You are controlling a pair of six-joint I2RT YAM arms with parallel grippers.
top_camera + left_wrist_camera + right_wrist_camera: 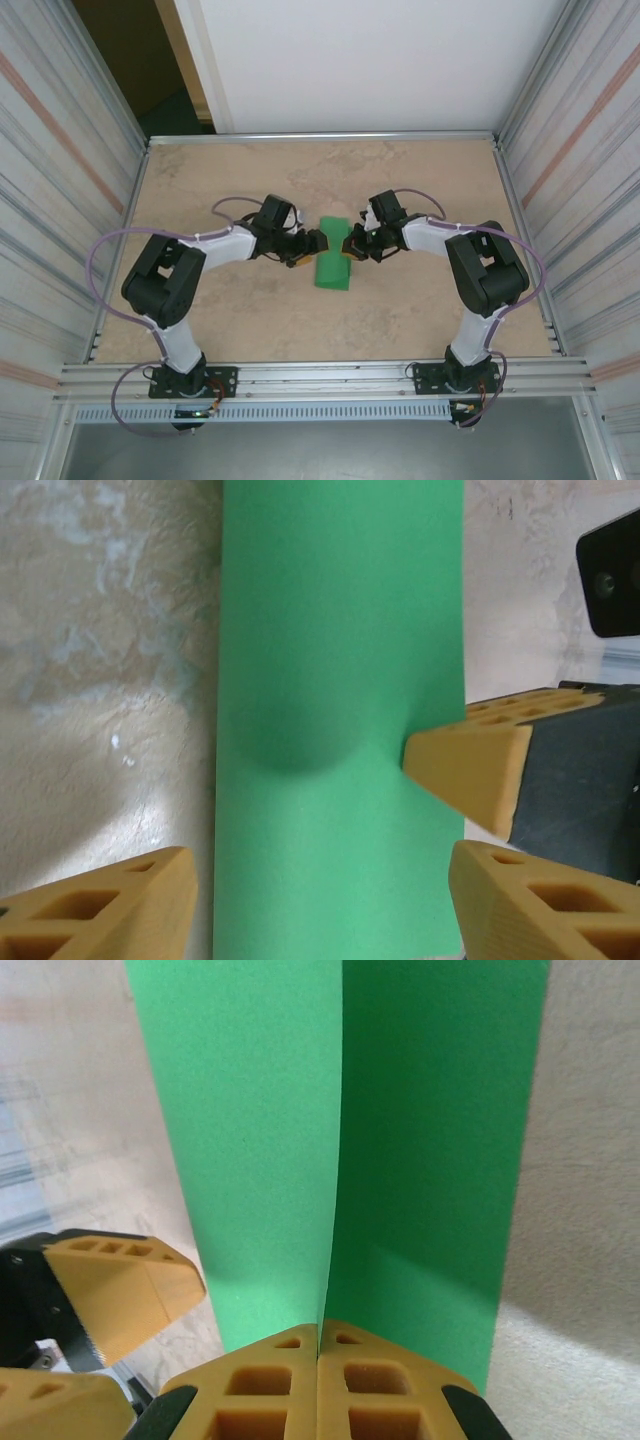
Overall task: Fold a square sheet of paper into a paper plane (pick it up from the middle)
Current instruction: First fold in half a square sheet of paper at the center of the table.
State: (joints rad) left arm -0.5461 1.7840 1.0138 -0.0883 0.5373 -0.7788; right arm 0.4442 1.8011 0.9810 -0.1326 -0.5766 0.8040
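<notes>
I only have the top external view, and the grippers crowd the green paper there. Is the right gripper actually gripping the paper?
Observer: Yes. In the right wrist view, the right gripper is shut on an edge of the green paper, which runs in between its fingertips.
Operator: And the left one?
Observer: The left gripper is open and straddles the strip, with one fingertip on each side.
Operator: Is the paper lying flat?
Observer: Not quite. The left wrist view shows a rounded, shadowed dimple near the middle of the strip.
</notes>
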